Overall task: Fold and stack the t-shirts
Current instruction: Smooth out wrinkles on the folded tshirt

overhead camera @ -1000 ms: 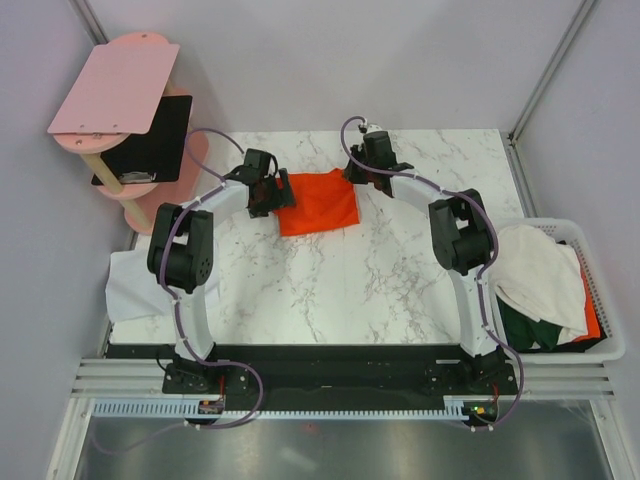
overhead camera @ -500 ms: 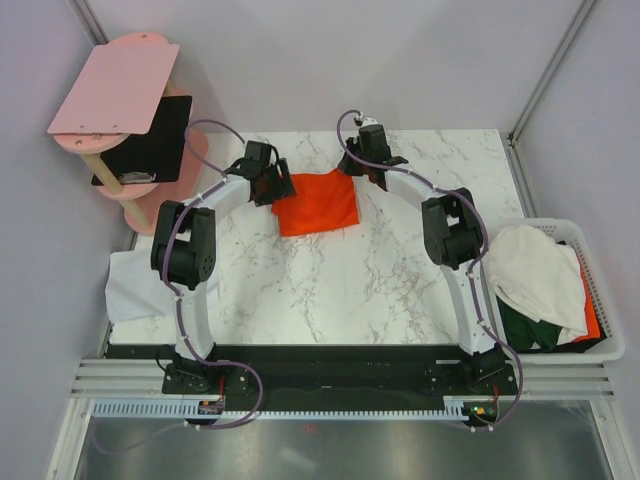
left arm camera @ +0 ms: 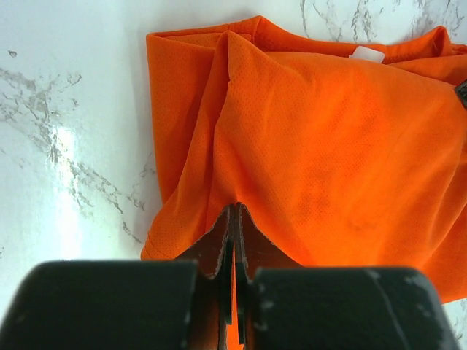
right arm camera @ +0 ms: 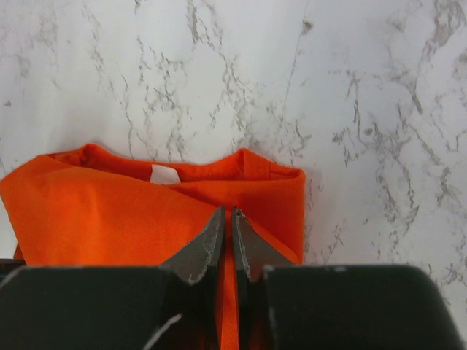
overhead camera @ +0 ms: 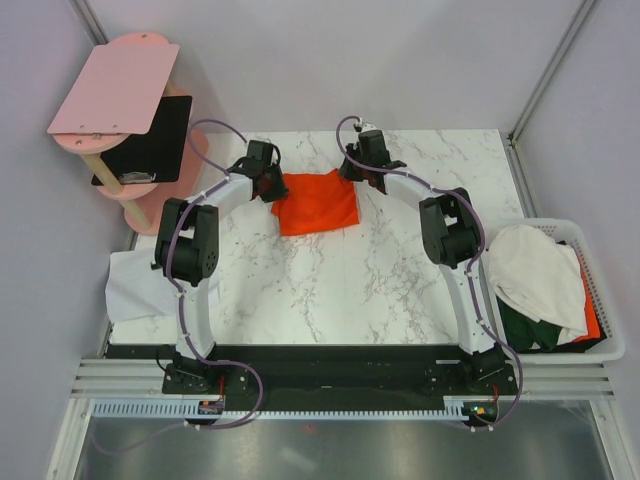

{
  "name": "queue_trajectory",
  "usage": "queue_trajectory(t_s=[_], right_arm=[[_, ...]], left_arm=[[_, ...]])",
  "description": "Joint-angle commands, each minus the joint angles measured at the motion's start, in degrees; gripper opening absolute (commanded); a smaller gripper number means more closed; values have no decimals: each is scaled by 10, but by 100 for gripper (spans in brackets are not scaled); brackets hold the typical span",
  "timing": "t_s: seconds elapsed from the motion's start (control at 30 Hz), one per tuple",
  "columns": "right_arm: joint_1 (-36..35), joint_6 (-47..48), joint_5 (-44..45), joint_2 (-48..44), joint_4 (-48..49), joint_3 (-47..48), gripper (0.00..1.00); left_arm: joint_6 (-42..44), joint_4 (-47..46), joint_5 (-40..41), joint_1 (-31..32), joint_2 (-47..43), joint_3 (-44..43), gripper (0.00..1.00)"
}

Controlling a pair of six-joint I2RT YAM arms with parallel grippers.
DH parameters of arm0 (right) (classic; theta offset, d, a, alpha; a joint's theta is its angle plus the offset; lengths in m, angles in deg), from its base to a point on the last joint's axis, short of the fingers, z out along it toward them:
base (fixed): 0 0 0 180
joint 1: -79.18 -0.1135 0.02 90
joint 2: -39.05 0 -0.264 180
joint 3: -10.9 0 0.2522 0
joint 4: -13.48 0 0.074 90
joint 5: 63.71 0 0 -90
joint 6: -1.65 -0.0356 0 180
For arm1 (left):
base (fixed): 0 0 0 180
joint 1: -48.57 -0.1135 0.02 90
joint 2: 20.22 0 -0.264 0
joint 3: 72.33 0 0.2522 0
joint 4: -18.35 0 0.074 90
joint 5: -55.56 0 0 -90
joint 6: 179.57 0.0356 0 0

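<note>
An orange-red t-shirt (overhead camera: 318, 203) lies folded into a rough square at the back middle of the marble table (overhead camera: 330, 280). My left gripper (overhead camera: 278, 185) is at its left edge. In the left wrist view its jaws (left arm camera: 233, 208) are pressed together on a ridge of the orange fabric (left arm camera: 328, 131). My right gripper (overhead camera: 350, 172) is at the shirt's far right corner, near the collar. In the right wrist view its jaws (right arm camera: 227, 211) stand almost together with orange cloth (right arm camera: 95, 219) between them, next to the white neck label (right arm camera: 164, 174).
A white basket (overhead camera: 600, 290) at the table's right holds a white shirt (overhead camera: 540, 275), a dark green one (overhead camera: 520, 330) and a bit of orange. A white cloth (overhead camera: 135, 285) hangs over the left table edge. A pink stand (overhead camera: 115, 90) with a black panel (overhead camera: 150, 140) is at the back left.
My left gripper went from open to shut at the shirt's left edge and shifted slightly toward the back. The right gripper edged a little left and back at the collar corner.
</note>
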State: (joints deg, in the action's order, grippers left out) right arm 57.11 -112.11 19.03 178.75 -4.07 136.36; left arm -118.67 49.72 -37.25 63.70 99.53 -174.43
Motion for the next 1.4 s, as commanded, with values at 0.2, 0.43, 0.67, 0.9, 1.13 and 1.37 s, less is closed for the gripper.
queue_trajectory(t_s=[0.2, 0.43, 0.67, 0.9, 1.13, 1.37], right_arm=[[9, 5, -13, -65, 34, -52, 14], [10, 1, -22, -64, 34, -54, 14], [11, 3, -26, -63, 34, -55, 14], [14, 0, -31, -65, 50, -63, 15], [17, 0, -35, -79, 59, -81, 15], [20, -7, -40, -93, 68, -92, 15]], left_arm=[[-3, -33, 25, -1, -31, 2, 50], [3, -37, 24, -1, -20, -22, 60], [9, -47, 27, -2, -1, -67, 58], [11, -21, 22, -1, 62, -148, 56], [19, 1, 26, -1, 88, -179, 55], [27, -5, 61, -2, 66, -156, 56]])
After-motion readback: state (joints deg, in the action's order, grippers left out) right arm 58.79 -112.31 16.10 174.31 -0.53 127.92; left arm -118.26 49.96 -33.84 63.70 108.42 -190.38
